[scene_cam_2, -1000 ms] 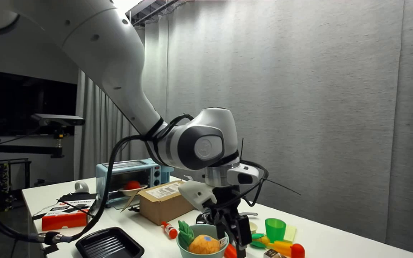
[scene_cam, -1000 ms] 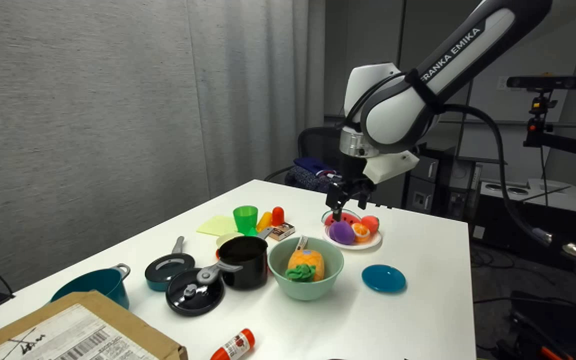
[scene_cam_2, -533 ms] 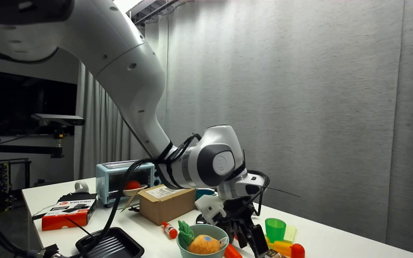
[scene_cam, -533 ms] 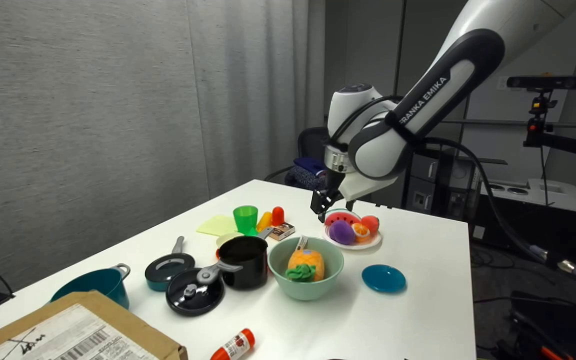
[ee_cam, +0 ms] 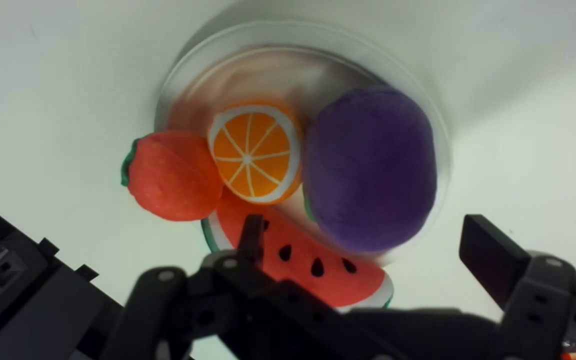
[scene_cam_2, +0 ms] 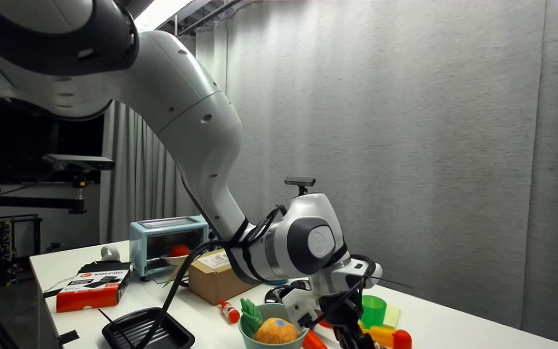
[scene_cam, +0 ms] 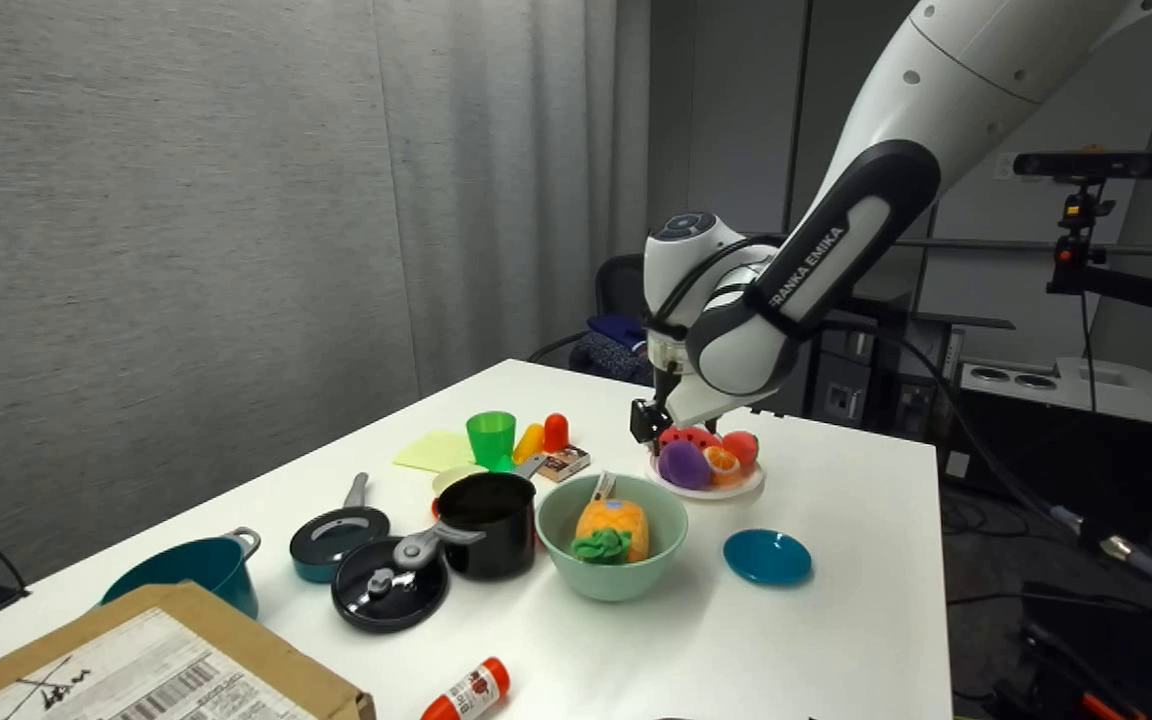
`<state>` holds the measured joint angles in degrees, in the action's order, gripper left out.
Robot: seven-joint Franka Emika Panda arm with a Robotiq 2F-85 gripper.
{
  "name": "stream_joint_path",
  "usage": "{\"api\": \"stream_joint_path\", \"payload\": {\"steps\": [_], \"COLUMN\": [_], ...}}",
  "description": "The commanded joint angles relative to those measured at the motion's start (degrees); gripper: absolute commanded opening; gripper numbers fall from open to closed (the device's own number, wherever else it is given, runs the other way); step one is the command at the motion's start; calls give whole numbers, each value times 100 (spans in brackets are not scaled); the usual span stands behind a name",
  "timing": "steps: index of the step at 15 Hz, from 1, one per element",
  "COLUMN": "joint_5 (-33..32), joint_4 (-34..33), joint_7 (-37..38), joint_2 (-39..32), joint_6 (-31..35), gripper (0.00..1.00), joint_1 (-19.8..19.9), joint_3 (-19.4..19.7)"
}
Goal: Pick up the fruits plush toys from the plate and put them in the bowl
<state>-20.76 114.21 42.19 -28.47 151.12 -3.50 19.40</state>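
Fruit plush toys (ee_cam: 253,165) lie bunched on the white plate (ee_cam: 288,34): a purple fruit (ee_cam: 370,170), an orange slice (ee_cam: 248,150), a red fruit (ee_cam: 175,175) with a green top, and a watermelon slice (ee_cam: 313,270). Seen in the wrist view, the red fruit and the watermelon slice reach past the plate's rim. The tool (ee_cam: 370,245) is released, its fingers (ee_cam: 488,255) spread wide by the watermelon slice; one finger hides part of that slice, and whether they touch cannot be told. In both exterior views a pineapple toy (scene_cam: 626,525) sits in the mint-green bowl (scene_cam: 611,582). In an exterior view, the bowl stands near the plate on the white worktop (scene_cam: 866,640), between a black pot (scene_cam: 506,545) and a blue disc (scene_cam: 768,557).
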Motion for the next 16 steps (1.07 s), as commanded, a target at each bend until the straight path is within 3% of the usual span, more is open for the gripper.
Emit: {"api": "stream_joint_path", "payload": {"steps": [1, 4, 5, 6, 11, 16], "joint_5": [343, 469, 489, 501, 927, 1578], "joint_4": [-259, -269, -262, -258, -358, -408], "joint_7": [-80, -70, -53, -58, -565, -1626], "joint_2": [-245, -333, -345, -348, -130, 438], "joint_6": [-299, -398, -391, -386, -593, -758], "gripper": [100, 100, 75, 74, 33, 2], "joint_1": [76, 94, 95, 97, 321, 508], "joint_3": [-73, -40, -30, -26, -304, -851]}}
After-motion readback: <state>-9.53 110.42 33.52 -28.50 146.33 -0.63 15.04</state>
